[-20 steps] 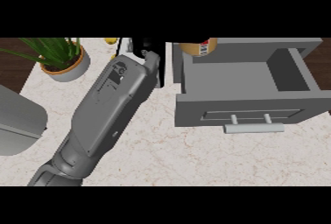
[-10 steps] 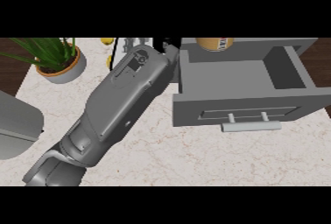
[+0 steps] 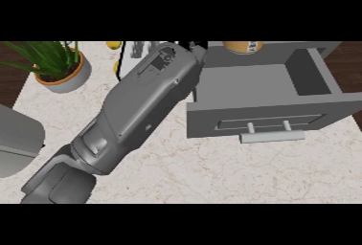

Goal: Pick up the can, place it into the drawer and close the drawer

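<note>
The can, orange with a pale label, shows only as its lower part at the picture's top edge, over the back of the open grey drawer. My left forearm runs from the lower left up to the top. Just a black sliver of my left hand shows there, to the left of the can. The can travels with the hand, so the hand is shut on it, though the hold itself is cut off. The drawer's inside is bare, and its handle faces me. My right hand is not in view.
A potted green plant stands at the back left. A grey rounded object sits at the left edge. Small yellow things and a white item lie behind my forearm. Marble counter lies in front of the drawer.
The can has moved right, from beside the drawer's left wall to over the drawer's back. My left forearm has swung right with it.
</note>
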Controlling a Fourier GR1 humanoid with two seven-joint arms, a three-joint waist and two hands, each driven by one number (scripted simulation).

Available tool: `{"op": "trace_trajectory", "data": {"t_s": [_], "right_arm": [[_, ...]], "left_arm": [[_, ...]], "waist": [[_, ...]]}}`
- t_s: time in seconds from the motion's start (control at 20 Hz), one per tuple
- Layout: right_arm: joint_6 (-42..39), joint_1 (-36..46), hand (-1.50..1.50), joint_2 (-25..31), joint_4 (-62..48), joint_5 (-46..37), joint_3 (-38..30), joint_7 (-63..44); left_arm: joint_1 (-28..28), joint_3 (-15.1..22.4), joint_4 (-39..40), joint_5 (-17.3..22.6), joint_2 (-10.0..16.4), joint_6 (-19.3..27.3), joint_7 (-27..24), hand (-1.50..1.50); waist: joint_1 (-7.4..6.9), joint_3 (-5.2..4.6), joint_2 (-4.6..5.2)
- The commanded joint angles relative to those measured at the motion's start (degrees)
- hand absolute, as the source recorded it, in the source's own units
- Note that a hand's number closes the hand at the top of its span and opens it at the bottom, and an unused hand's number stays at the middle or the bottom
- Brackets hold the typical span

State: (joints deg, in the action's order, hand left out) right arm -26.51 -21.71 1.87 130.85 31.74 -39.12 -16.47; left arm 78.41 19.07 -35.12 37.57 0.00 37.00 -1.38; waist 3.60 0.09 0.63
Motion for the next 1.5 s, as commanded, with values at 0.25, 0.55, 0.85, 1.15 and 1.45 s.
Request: {"op": "trace_trajectory", "data": {"t_s": [0.25,0.55,0.85,1.15,1.45], "right_arm": [[0.69,3.35,-1.5,1.22,-1.56,-0.23,0.83,-0.89],[1.38,3.5,-1.5,0.15,-0.32,-1.3,2.69,-2.74],[2.38,2.55,-1.5,0.86,2.56,-0.45,1.93,-4.27],[-0.33,0.09,-1.5,-1.76,0.09,-1.38,1.31,0.01],[0.58,4.25,-1.5,-0.21,2.25,-4.09,2.4,-0.28]], "left_arm": [[2.76,6.37,6.23,7.89,0.0,1.85,-2.12,1.5],[0.86,12.52,5.87,10.85,0.0,5.16,-3.97,-1.5],[0.75,12.9,8.46,13.46,0.0,7.37,-5.55,-1.5],[1.41,14.74,8.67,15.12,0.0,8.56,-7.06,-1.5],[2.32,15.11,10.11,18.05,0.0,7.41,-9.07,-1.5]], "waist": [[1.29,0.04,0.32],[1.78,0.06,0.42],[2.02,0.02,0.49],[1.61,0.06,0.21],[1.99,0.04,0.75]]}}
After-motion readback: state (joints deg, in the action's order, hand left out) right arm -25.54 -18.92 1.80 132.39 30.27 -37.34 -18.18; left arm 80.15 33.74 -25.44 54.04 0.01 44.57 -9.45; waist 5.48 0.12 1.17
